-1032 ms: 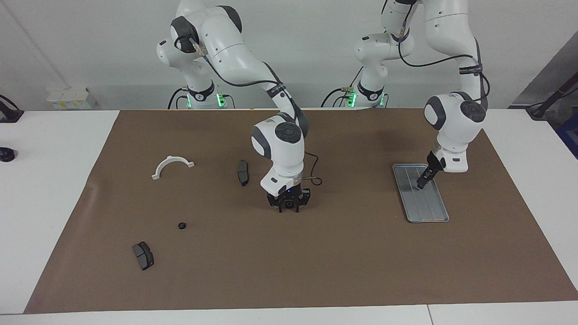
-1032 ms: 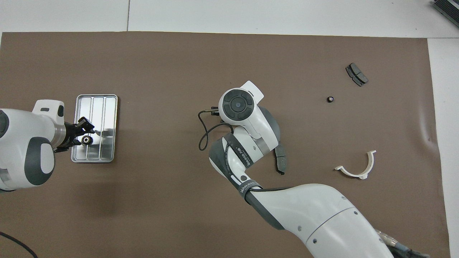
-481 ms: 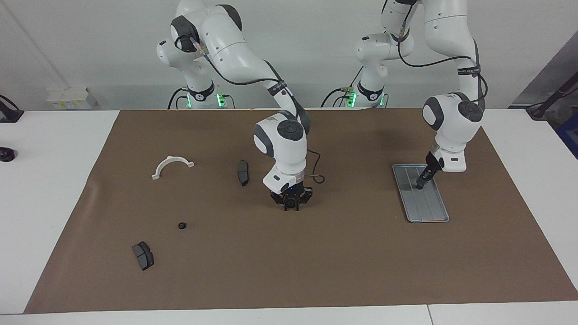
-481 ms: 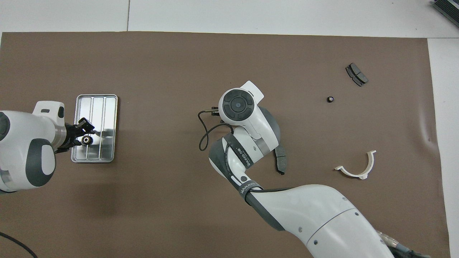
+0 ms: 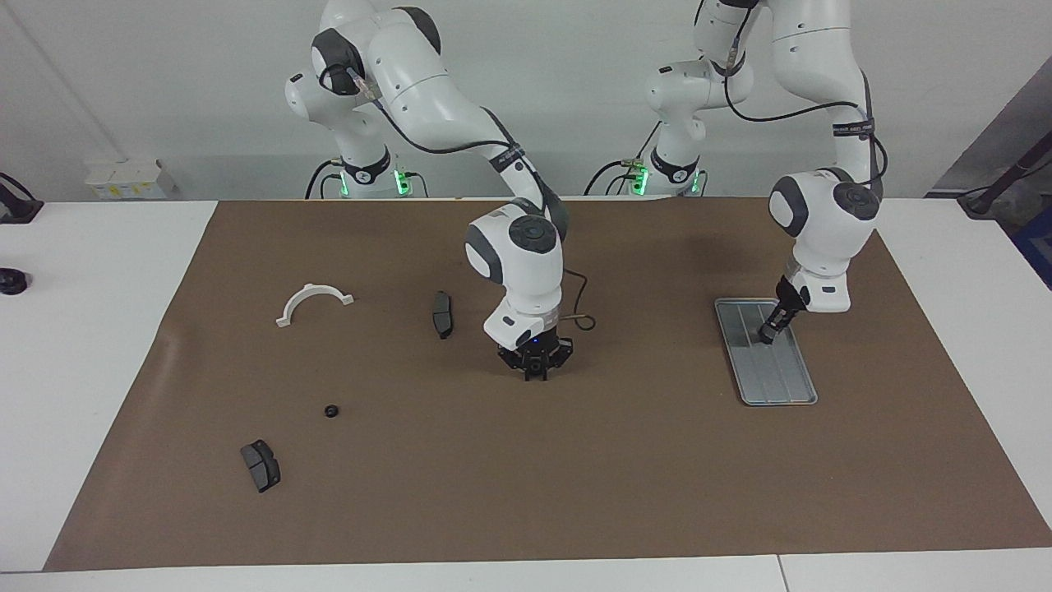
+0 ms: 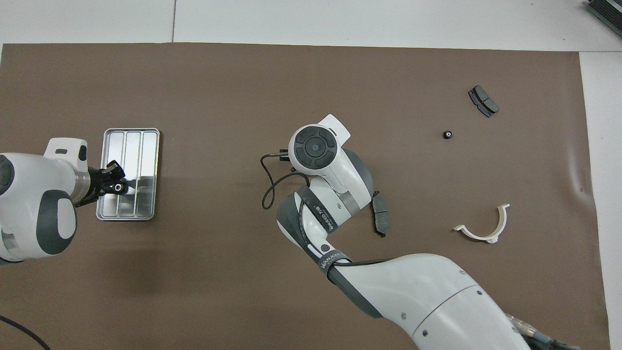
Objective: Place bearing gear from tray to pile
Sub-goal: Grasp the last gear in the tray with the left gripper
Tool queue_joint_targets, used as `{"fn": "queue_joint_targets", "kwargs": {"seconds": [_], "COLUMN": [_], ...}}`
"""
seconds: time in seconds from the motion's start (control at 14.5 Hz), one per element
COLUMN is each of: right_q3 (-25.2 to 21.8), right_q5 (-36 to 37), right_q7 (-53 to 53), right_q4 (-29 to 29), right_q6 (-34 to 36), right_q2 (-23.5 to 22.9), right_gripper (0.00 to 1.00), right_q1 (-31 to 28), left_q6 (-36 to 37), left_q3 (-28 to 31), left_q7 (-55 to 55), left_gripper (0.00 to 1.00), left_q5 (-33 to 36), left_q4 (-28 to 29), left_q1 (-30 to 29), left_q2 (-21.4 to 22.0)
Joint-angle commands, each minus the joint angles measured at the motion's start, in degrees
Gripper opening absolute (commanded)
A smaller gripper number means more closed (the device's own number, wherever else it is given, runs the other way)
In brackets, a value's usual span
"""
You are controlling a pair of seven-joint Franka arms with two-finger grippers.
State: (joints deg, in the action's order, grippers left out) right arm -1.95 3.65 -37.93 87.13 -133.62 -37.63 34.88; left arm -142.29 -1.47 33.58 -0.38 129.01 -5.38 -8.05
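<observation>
We judge that we are at the pickup step: our left gripper (image 5: 769,334) hangs low over the tray (image 5: 782,385), its narrow tips pinched on a small dark ring that shows in the overhead view, the bearing gear (image 6: 117,186), which sits at or just above the tray floor toward the end nearer to us. The tray lies at the left arm's end of the brown mat (image 5: 526,493). The left arm comes down steeply, wrist bent so the fingers slant toward the tray. The pile is just one lone black gear (image 5: 330,410) on the mat at the right arm's end, at about eight o'clock from our right gripper (image 5: 532,372) in the facing view, with a brake pad (image 5: 260,464) at seven o'clock from it. Next we need a clean lift clear of the raised rim, then a long carry across the mat, perhaps with a handover. Our right gripper points straight down over bare mat mid-table; its fingers are partly open. A second brake pad (image 5: 442,314) and a white curved bracket (image 5: 313,302) lie nearer to us.
</observation>
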Motion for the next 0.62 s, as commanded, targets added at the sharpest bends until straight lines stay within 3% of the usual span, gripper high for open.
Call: {"fn": "queue_joint_targets", "kwargs": {"seconds": [0.0,0.28,0.41,0.55], "right_q3": [1.2,1.2,1.2,1.9], "right_q5": [-0.3,-0.2,-0.3,-0.2], "right_q7": [-1.7,4.1,10.9,16.9], "right_q4": [0.3,-3.4,-4.9,-5.0], "right_q6": [-0.4,3.8,6.3,7.3], "right_q2": [0.3,0.3,0.7,1.1], "right_gripper": [0.03,0.0,0.0,0.0], "right_q1": [-1.0,-6.7,-10.7,-14.9], "left_q6": [13.2,28.4,31.2,29.5], "left_q3": [0.2,-0.4,-0.4,-0.5], "left_q7": [0.0,0.1,0.9,2.9], "left_gripper": [0.0,0.0,0.0,0.0], "left_q5": [0.1,2.3,2.6,2.5], "left_q4": [-9.4,-21.5,-24.1,-23.9], "left_q1": [1.8,6.8,10.9,16.5], "left_q2": [1.2,2.2,2.2,2.1]}}
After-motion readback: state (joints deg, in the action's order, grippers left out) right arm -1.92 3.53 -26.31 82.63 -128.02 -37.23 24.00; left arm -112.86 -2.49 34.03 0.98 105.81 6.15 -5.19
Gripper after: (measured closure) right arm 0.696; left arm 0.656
